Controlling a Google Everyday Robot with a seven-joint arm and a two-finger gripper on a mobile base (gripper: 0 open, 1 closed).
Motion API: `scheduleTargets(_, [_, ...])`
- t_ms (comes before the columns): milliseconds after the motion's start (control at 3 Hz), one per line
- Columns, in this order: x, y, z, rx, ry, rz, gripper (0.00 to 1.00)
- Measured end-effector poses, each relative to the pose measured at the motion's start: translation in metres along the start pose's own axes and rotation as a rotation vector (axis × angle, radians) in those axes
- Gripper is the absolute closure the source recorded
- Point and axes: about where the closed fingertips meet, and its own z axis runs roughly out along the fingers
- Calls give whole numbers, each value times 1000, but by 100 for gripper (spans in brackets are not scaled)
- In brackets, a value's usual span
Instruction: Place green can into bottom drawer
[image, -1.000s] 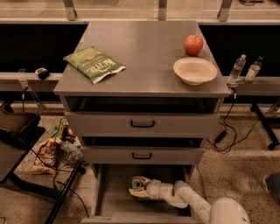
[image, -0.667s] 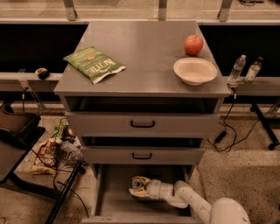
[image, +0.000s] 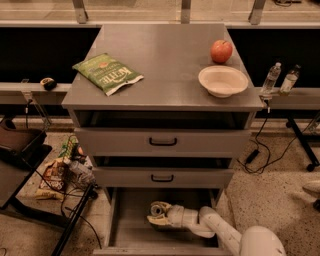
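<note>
The bottom drawer (image: 131, 231) is pulled out below the two upper drawers, and its flat grey floor shows. My arm reaches in from the lower right. My gripper (image: 157, 216) is inside the drawer, left of the middle and low over the floor. It is shut on the green can (image: 160, 208), which stands upright with its round silver top facing up. The can's side is mostly hidden by the fingers (image: 153, 220).
On the cabinet top (image: 165, 65) lie a flat green chip bag (image: 107, 73), a red apple (image: 221, 51) and a white bowl (image: 223, 80). The two upper drawers (image: 162, 141) are partly open. Cables and clutter (image: 65, 172) lie on the floor to the left. Two bottles (image: 280, 79) stand to the right.
</note>
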Motion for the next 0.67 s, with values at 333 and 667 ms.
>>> scheduleTargets(333, [0,0,0,0,0,0,11])
scheduleTargets(667, [0,0,0,0,0,0,0])
